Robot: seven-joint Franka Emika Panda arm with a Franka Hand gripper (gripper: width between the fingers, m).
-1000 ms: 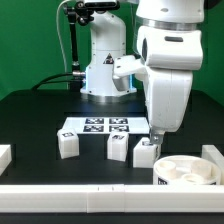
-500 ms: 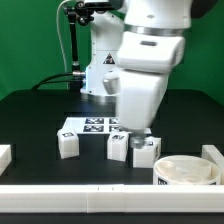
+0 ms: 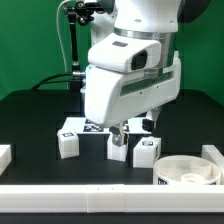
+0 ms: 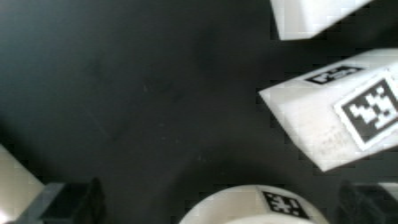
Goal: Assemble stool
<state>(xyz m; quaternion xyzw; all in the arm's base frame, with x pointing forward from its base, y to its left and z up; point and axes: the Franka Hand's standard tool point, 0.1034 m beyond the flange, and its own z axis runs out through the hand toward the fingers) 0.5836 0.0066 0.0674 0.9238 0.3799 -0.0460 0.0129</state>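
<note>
Early stage, judging by layout: nothing joined. Thick round white plastic seat disc (image 3: 188, 172) near the white front rail (image 3: 90, 190); three stubby tagged white leg blocks (image 3: 118, 147) loose beside the seat. Two-finger gripper (image 4: 217, 200) low above them, fingers apart, empty. Tight gaps between legs; open black tabletop (image 3: 30, 115) farther from the seat.

The arm (image 3: 128, 85) reaches forward from its base (image 3: 103, 72) at the back and fills the middle of the exterior view. Its broad white lower link tilts, the low end toward the exterior view's left. The gripper (image 4: 221, 204) points downward, close to the surface below (in the exterior view both its fingers show below the white hand). In the wrist view the two dark fingers (image 4: 61, 200) show at opposite edges of the picture, so the jaws stand wide apart, gripping nothing.
</note>
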